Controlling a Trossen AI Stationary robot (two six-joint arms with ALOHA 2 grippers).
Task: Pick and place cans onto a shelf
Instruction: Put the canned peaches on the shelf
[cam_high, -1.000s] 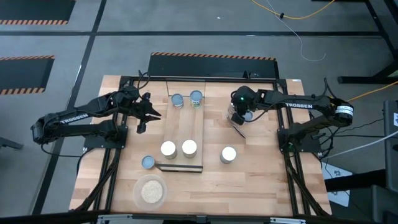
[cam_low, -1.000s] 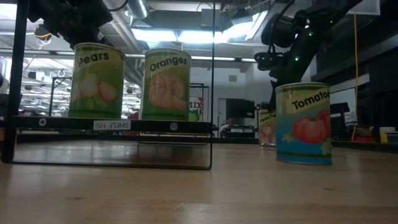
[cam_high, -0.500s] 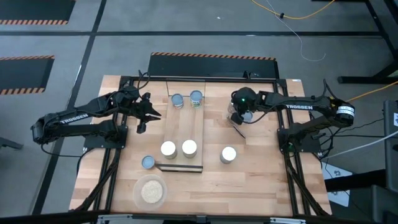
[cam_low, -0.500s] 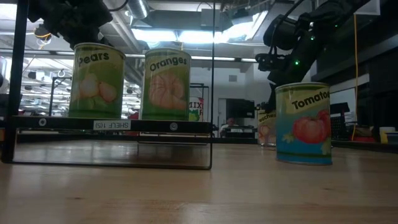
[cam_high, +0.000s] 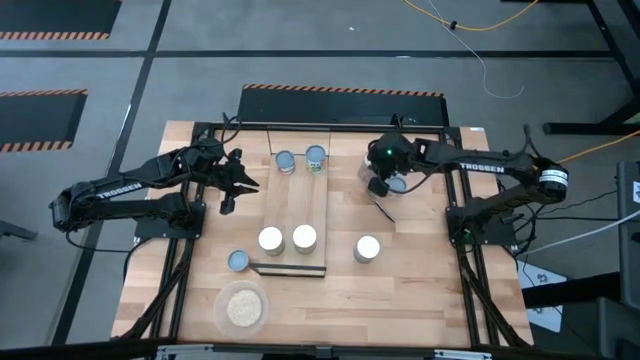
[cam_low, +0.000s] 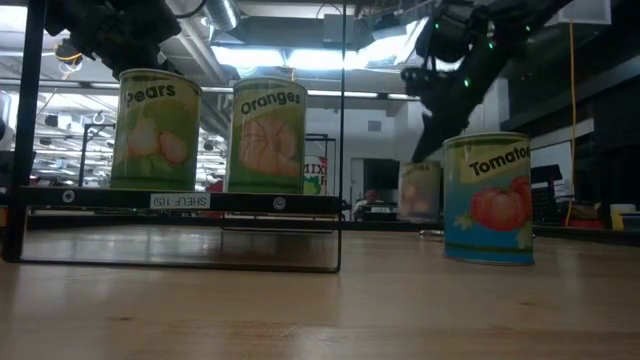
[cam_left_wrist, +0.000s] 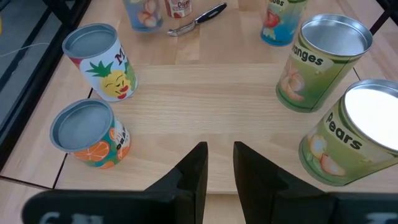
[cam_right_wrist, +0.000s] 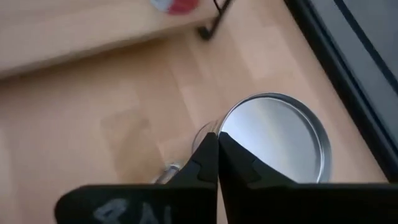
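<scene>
With four cans already on the shelf (cam_high: 296, 205), the right gripper (cam_high: 381, 183), fingers pinched together, lifts a silver-topped can (cam_right_wrist: 273, 146) beside it; the left gripper (cam_left_wrist: 217, 163), narrowly parted, waits alongside.

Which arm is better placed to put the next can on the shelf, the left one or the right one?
Right, probably. Its tool already holds a silver-topped can, lifted off the table. The left tool hangs open beside the shelf, at no loose can.
</scene>
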